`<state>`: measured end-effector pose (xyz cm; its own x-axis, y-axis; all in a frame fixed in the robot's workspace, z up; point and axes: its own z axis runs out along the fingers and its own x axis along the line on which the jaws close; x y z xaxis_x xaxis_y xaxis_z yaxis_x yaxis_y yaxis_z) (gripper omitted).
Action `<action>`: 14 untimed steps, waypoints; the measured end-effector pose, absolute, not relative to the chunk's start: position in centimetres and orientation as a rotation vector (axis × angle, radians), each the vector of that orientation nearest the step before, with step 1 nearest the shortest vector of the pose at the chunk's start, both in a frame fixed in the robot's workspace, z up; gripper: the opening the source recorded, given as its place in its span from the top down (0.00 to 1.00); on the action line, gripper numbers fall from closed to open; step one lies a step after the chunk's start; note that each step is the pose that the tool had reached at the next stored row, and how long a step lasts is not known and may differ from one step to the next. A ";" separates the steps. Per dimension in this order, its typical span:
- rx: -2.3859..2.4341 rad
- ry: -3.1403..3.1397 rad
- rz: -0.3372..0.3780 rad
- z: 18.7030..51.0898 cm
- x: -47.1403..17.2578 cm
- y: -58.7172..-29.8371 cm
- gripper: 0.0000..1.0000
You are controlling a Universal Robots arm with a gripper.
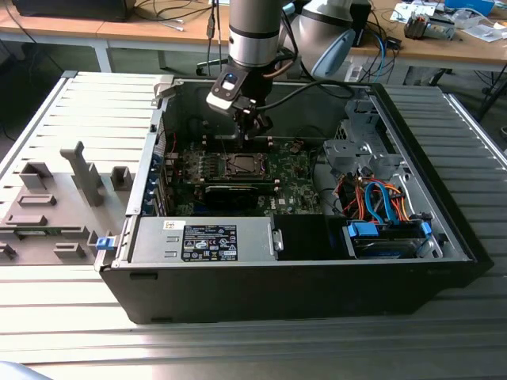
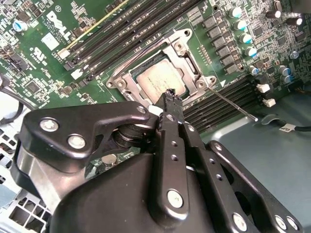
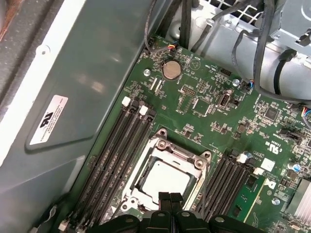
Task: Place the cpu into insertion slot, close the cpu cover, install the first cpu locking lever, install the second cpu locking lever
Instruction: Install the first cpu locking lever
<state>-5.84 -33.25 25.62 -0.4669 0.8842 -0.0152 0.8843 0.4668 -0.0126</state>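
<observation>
Black metal gripper (image 2: 170, 95) is narrow, its fingers pressed together with nothing seen between them. Its tip is at the edge of the square silver-rimmed insertion slot (image 1: 242, 165); can't tell if they touch. The small flat silvery-grey cpu (image 2: 156, 80) sits inside the slot. The thin silvery metal cpu cover (image 2: 192, 60) frame lies flat around it. A thin metal lever rod (image 2: 234, 105) sticks out from the slot's corner across the green circuit board (image 3: 214, 131).

Robotics laboratory or electronics workshop. An opened computer case (image 1: 301, 277) lies on a ribbed metal table (image 1: 238, 348). Behind the case, wooden tables (image 1: 127, 33) carry cables (image 1: 170, 12) and loose electronic parts (image 1: 428, 25); grey fixtures (image 1: 87, 170) sit beside it.
</observation>
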 end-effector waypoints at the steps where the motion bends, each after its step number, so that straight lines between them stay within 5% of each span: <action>1: 1.604 2.694 -0.029 25.6 -5.8 -33.3 0.89; 14: 1.509 2.747 -0.029 25.6 -5.8 -33.3 0.89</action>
<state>-5.84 -33.25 25.62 -0.5366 0.8437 -0.0152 0.8438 0.5365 -0.0126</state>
